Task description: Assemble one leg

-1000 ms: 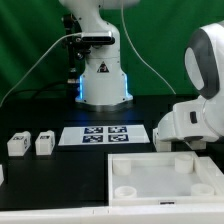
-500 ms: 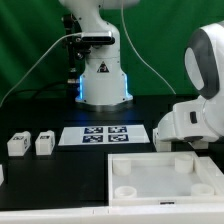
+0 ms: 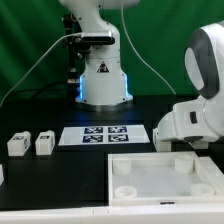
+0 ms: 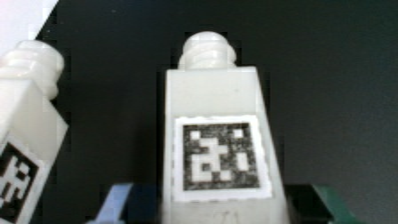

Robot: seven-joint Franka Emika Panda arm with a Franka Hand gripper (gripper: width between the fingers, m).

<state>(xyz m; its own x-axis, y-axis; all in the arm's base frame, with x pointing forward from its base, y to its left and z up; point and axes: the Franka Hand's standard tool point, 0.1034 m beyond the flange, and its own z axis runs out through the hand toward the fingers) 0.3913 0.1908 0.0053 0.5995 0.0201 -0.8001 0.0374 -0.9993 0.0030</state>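
Observation:
In the wrist view a white leg with a black-and-white tag and a knobbed end lies between my gripper fingers. The jaws stand either side of it and press against it, so the gripper is closed on it. A second white leg lies beside it, partly cut off by the frame. In the exterior view two small tagged legs stand on the black table at the left. The arm's white body is at the right and hides the gripper.
A large white square tray-like piece with round corner sockets lies at the front right. The marker board lies flat in the middle. The robot base stands at the back, with cables and a green backdrop.

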